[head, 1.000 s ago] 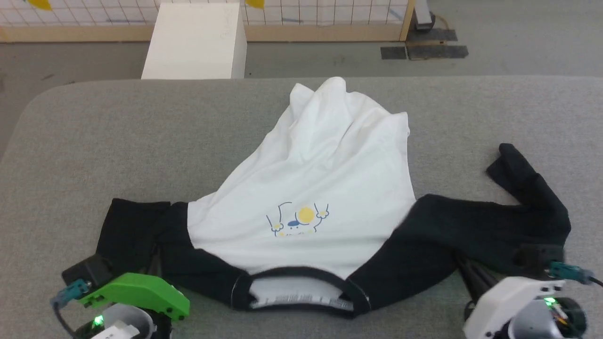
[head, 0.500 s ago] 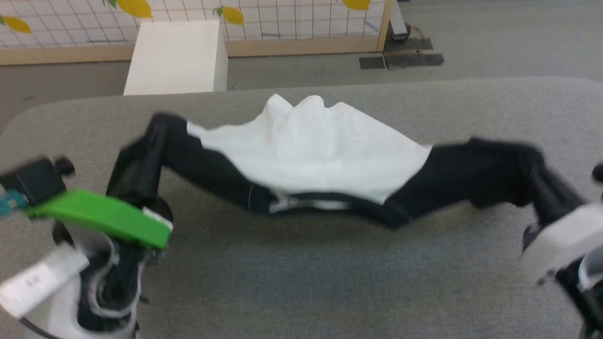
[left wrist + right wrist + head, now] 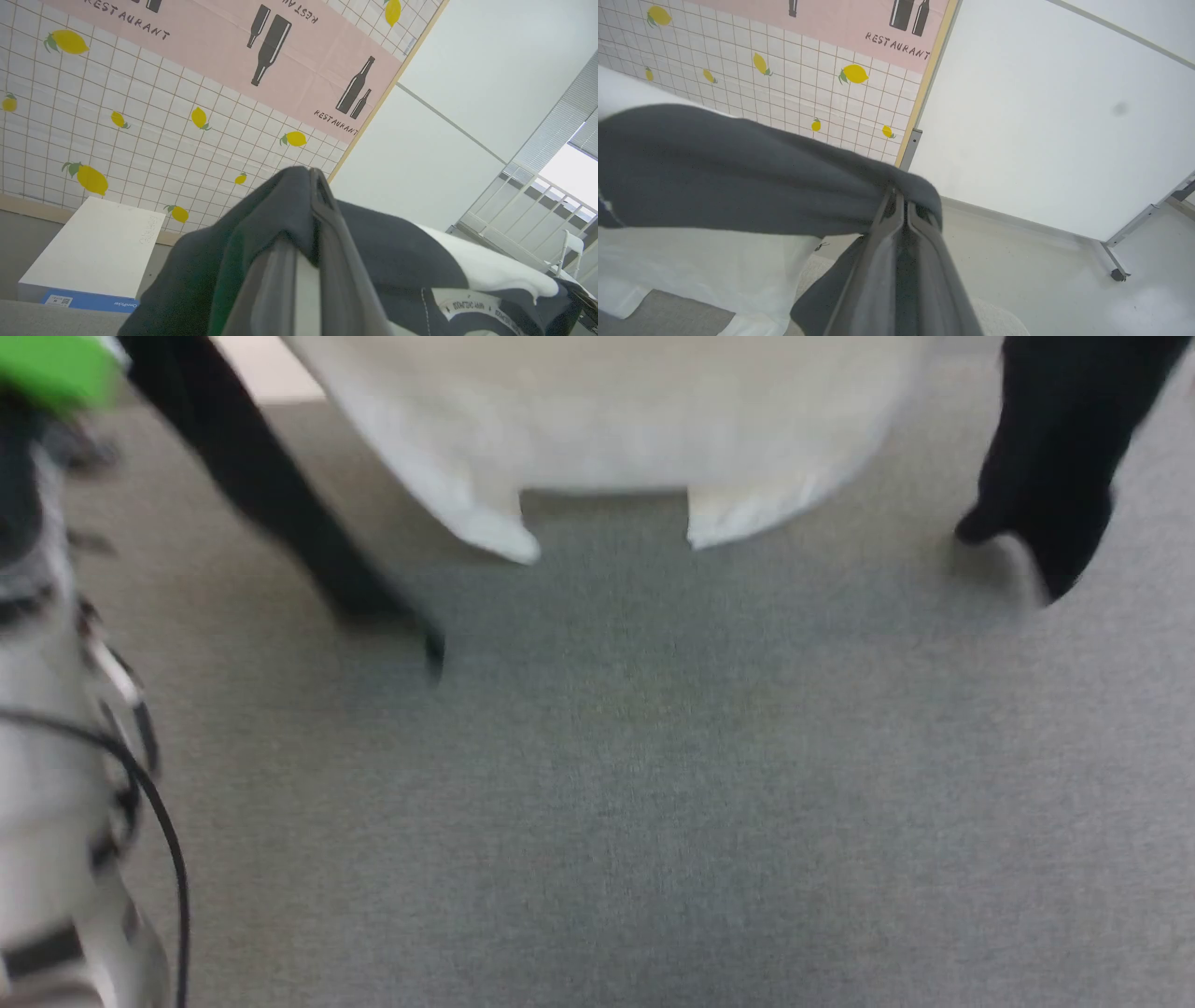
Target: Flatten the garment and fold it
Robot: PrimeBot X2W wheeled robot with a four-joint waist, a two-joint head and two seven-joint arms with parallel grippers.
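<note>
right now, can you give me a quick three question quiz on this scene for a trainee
1. True or false: the garment lies spread flat on the grey table.
2. The left gripper has its jaws closed on: A the white body, B black fabric, C the neck tape?
3. Fill the blank: the right gripper has its jaws ___ on black fabric.
Key: 1 false, it hangs lifted; 2 B; 3 shut.
</note>
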